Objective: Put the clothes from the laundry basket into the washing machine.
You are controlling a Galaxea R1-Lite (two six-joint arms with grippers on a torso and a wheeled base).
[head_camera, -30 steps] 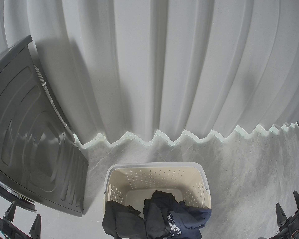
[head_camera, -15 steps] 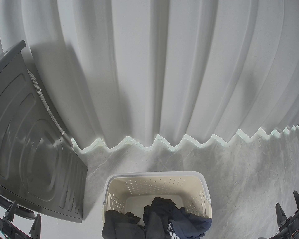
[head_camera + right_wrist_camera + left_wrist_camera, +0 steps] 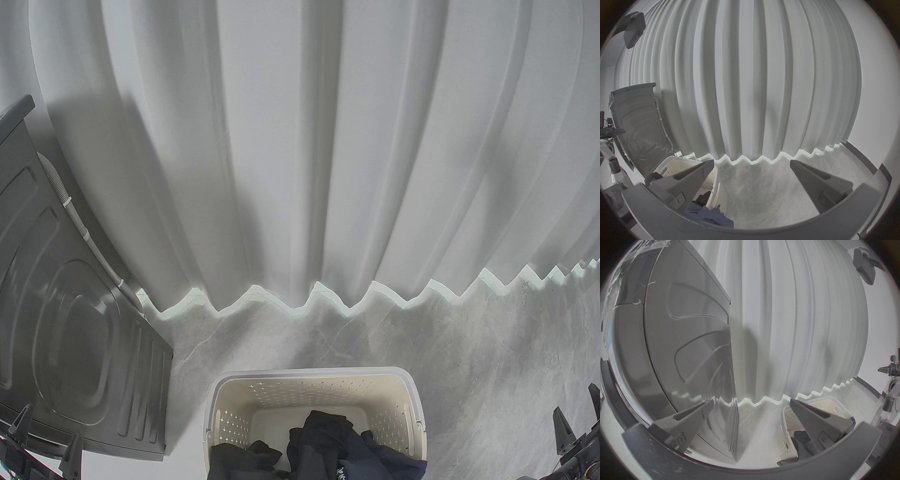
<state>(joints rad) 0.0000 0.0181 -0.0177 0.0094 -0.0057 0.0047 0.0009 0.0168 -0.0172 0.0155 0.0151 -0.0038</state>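
Cream perforated laundry basket (image 3: pixel 312 378) at 6 o'clock of the head view, on grey marbled floor (image 3: pixel 500 350), holding dark clothes (image 3: pixel 325 447) heaped at its near side, with one navy piece draped over the rim. Grey washing machine (image 3: pixel 69 350) at 8 o'clock, near the basket, with a ribbed hose (image 3: pixel 81 231) along its rear edge; white pleated curtain (image 3: pixel 312 156) at 12 o'clock. Left gripper (image 3: pixel 50 431) at 7 o'clock in front of the machine and right gripper (image 3: pixel 576 409) at 4 o'clock over the floor, each with fingers spread apart and holding nothing.
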